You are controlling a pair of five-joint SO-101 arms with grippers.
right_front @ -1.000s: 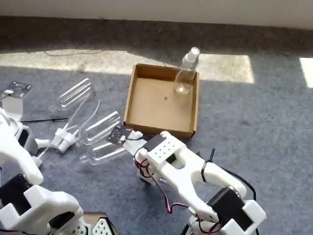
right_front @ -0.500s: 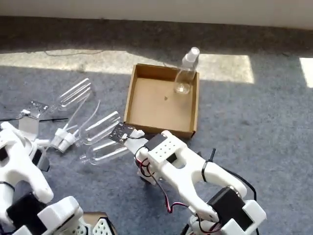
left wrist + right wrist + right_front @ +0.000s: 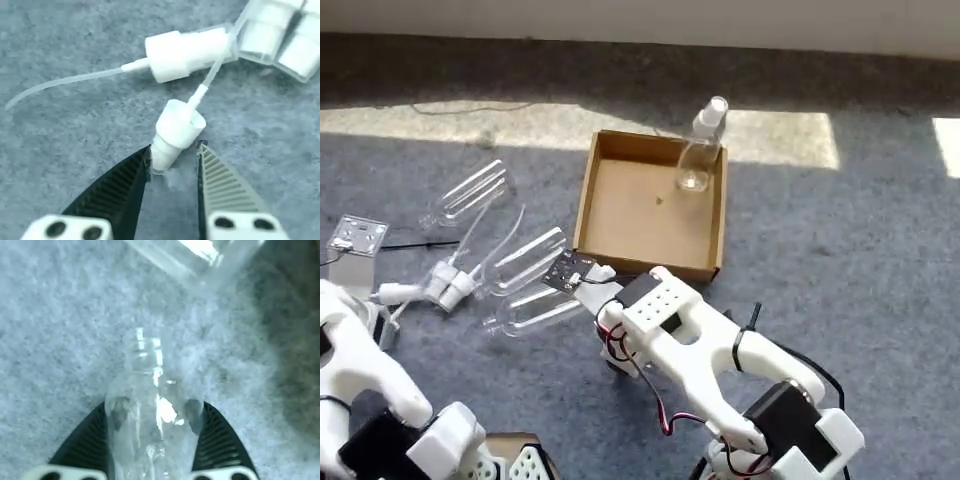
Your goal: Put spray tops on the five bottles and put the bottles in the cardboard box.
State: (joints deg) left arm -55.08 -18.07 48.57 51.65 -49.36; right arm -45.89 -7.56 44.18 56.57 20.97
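1. A grey carpet (image 3: 840,260) is spread under everything. The cardboard box (image 3: 586,200) is set open on it, and every place below is given from this box.
2. The right arm (image 3: 710,365) is stretched along the carpet before the box's near wall, toward its near left corner.
3. The left arm (image 3: 360,350) is seen well to the left of the box.
4. A capped bottle (image 3: 698,152) is stood upright inside the box, in its far right corner.
5. A first open bottle (image 3: 465,193) is laid well left of the box, and a second open bottle (image 3: 525,258) just beside its near left corner.
6. A third open bottle (image 3: 142,365) is laid by the same corner, on the near side. A fourth open bottle is clasped at its body by the right gripper (image 3: 155,415), one jaw pressed to each side.
7. The left gripper (image 3: 172,150) is held with its jaws parted. The base of a small spray top (image 3: 177,127) is bracketed between them, left of the box beyond the lying bottles.
8. A second spray top (image 3: 187,47), with a thin tube attached, is laid just beside the first.
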